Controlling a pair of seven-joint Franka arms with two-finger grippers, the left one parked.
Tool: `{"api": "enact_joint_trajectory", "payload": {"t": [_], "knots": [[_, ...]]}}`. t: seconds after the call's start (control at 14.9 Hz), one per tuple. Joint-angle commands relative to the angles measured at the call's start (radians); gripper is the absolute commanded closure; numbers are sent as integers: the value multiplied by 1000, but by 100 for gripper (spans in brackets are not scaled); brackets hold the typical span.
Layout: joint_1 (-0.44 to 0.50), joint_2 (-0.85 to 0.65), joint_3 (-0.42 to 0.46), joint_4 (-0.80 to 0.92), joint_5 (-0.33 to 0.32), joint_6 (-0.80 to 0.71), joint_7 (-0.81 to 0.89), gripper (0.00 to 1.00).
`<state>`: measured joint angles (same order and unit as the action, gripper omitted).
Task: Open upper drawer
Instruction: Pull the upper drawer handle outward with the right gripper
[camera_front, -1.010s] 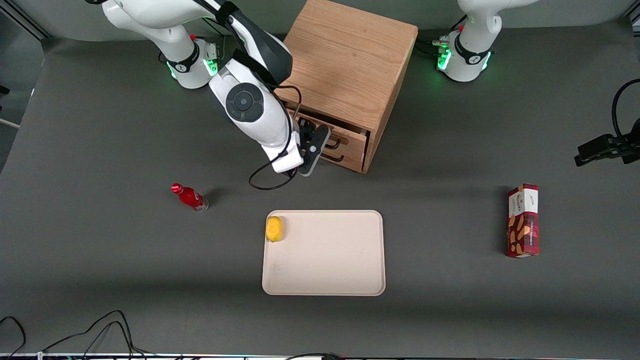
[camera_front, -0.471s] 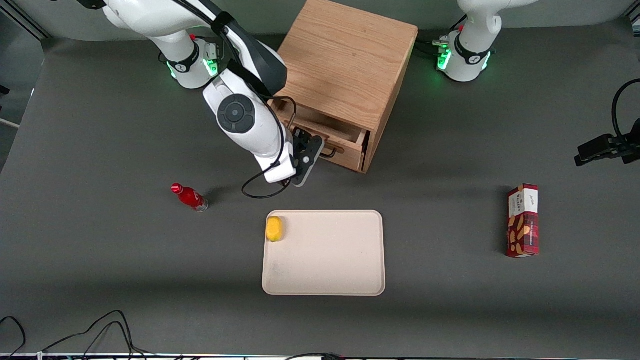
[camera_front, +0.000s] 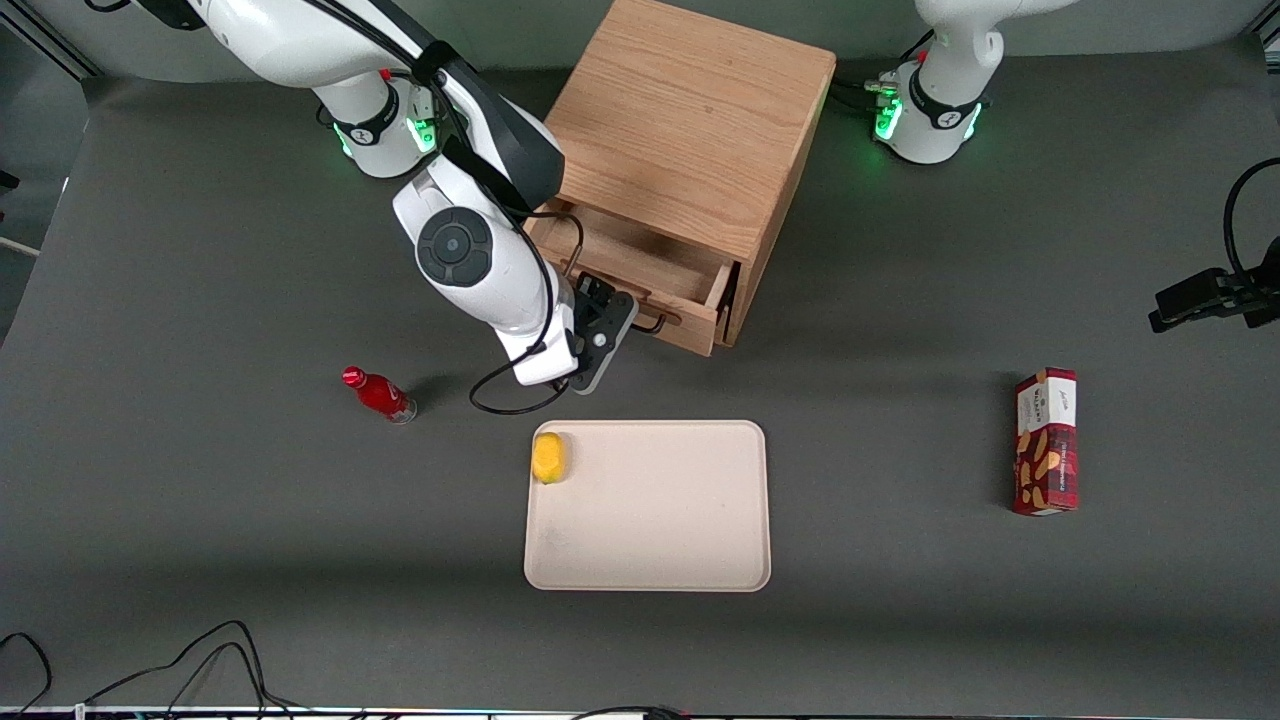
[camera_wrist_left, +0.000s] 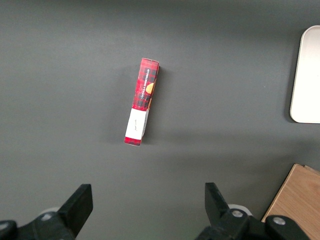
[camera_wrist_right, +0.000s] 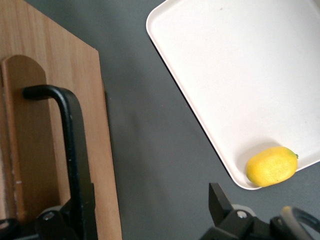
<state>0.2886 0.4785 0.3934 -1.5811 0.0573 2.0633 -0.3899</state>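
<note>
The table is covered in a dark grey mat. On it stands the wooden cabinet, turned at an angle, and its upper drawer is pulled partway out toward the front camera, showing a bare wooden inside. The cream tray lies nearer the camera than the cabinet. The right arm reaches down in front of the drawer, and the gripper sits at the drawer's black wire handle; it is not clamped on the handle. A red snack box lies toward the parked arm's end of the table. A small red bottle lies toward the working arm's end. A lemon rests in a corner of the tray.
</note>
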Motion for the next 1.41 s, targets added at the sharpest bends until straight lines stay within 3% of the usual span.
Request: {"api": "enact_joint_trajectory", "payload": {"t": [0.0, 1.35], "knots": [[-12, 35, 7, 44, -27, 3, -13, 0], [-85, 123, -2, 197, -47, -9, -76, 0]]}}
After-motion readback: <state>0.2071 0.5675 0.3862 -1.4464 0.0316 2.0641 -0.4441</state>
